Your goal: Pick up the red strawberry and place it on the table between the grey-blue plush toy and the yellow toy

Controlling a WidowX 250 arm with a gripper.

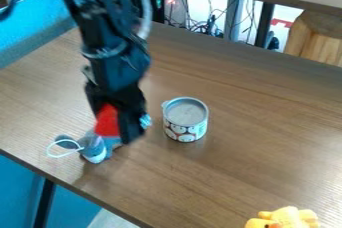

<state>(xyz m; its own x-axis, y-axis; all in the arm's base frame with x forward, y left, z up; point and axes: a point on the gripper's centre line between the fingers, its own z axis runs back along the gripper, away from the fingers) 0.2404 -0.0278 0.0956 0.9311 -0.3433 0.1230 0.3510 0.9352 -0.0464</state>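
Probably nearing the grasping step: above the small grey toy (95, 151), left of the tin can (186, 120), with a red piece (107, 122) at the black gripper (115, 129). Cannot tell whether open, closed or gripping. Next, likely, secure the red piece before any lift. Hanging steeply from above, left of the can.
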